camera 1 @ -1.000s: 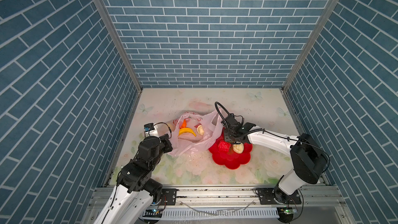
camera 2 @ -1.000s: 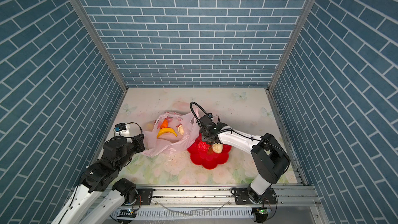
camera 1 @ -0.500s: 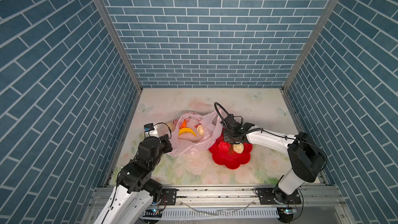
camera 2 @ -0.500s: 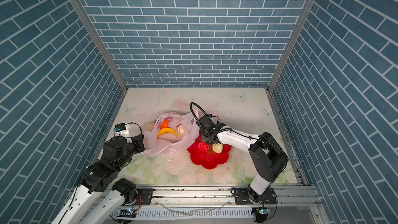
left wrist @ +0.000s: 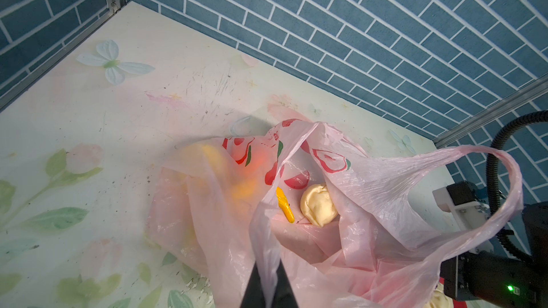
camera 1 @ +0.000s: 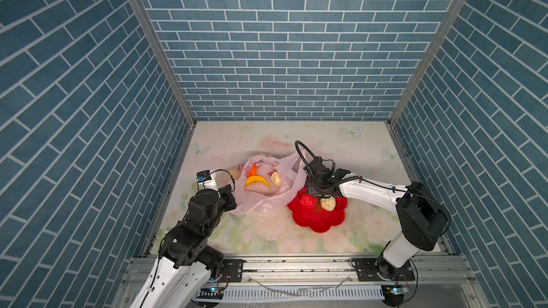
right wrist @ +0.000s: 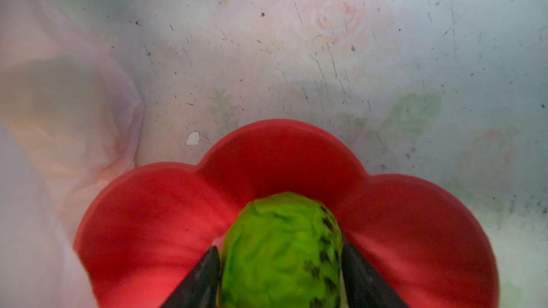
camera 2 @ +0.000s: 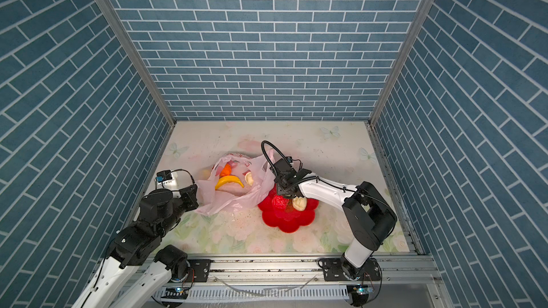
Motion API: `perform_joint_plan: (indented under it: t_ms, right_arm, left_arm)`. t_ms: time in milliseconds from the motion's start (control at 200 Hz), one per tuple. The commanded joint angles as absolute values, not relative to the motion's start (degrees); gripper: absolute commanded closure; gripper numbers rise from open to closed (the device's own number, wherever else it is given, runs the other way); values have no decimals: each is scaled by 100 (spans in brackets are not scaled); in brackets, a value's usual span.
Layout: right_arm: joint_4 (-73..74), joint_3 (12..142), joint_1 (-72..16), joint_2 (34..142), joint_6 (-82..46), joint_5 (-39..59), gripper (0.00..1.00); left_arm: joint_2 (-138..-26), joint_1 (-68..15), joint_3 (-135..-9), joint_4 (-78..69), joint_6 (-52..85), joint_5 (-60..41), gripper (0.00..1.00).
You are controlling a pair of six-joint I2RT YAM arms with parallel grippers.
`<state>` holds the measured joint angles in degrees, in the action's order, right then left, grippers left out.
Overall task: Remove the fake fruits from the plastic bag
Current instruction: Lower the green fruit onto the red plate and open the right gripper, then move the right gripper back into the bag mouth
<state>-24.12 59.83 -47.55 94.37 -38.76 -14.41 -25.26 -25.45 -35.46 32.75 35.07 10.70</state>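
Note:
The pink plastic bag (camera 1: 267,195) (camera 2: 234,200) lies open at the table's left-middle. Inside it show a yellow banana (camera 1: 256,181) (left wrist: 285,207), an orange fruit (camera 1: 252,170) and a cream bumpy fruit (camera 1: 276,178) (left wrist: 318,205). My left gripper (left wrist: 268,280) is shut on a fold of the bag's rim. A red fruit (camera 1: 307,202) and a cream fruit (camera 1: 327,202) lie in the red dish (camera 1: 320,220) (right wrist: 163,217). My right gripper (right wrist: 280,262) hangs low over the dish. A green fruit (right wrist: 281,250) sits between its fingers, which stand just off its sides.
Blue brick walls close in the back and both sides. A metal rail (camera 1: 296,265) runs along the front edge. The bag's loose handle (left wrist: 504,191) loops up beside the right wrist and its black cable (camera 1: 302,155). The bag's edge touches the dish.

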Motion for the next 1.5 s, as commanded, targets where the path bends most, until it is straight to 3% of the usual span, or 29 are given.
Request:
perform_joint_plan:
  t_ms: [0,315,505,755,920,1280,1495]
  right_arm:
    - [-2631,6098,-4754,9181,-4060,-1598,31]
    - [-3742,6207,-5130,8011,-4105,-2325,34]
    - [-4841,7153,-5763,7761,-3932,-3162,40]
    - [-5141,9383,-6483,8996,-3006,-3126,42]
    - [-4283,10272,-6653,9950,-2561,-2195,45]
    - [-3119,10674,-6555,11513,-2520,-932,50]
    - [-2318,10219,-6294,11877,-2619,-671,39]
  left_arm:
    - [-2437,-2516,-3674,3388,3428,1139,92]
    - [-2426,-2517,-3765,3416,3306,1156,92]
    - [-2426,-2521,-3921,3582,3159,1305,92]
    - [-2424,-2522,-3907,3586,3134,1372,92]
    - [-2476,-2522,-3843,3551,3155,1389,92]
    - [-2555,-2514,-3861,3574,3220,1582,92]
    - [-2335,-2516,-3876,3750,3270,1932,92]
